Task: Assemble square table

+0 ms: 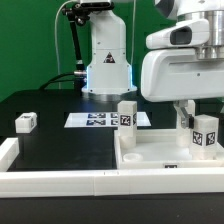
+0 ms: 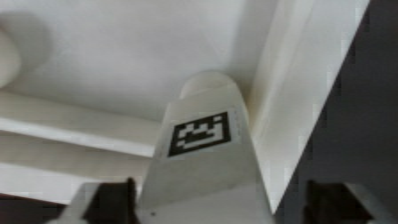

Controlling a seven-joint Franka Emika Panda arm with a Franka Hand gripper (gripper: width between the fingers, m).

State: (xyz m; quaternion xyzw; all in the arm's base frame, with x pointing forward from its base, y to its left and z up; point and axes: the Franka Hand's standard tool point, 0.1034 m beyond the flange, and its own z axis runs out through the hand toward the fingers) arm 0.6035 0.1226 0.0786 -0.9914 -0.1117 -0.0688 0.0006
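Observation:
The white square tabletop (image 1: 150,158) lies tray-like at the exterior view's right, rim up. One tagged leg block (image 1: 127,114) stands upright at its back edge. A second leg (image 1: 205,133) stands at the right corner, under my gripper (image 1: 203,118). In the wrist view this leg (image 2: 205,130) runs between my fingers (image 2: 111,202), tag facing the camera. My gripper (image 2: 219,206) is open around it: one finger lies close against the leg, and a dark gap shows on the other side. A third leg block (image 1: 26,122) lies loose on the black table at the left.
The marker board (image 1: 100,120) lies flat in front of the robot base (image 1: 105,60). A long white border rail (image 1: 50,180) runs along the table's front and left edge. The tabletop's rim (image 2: 267,60) rises right beside the leg.

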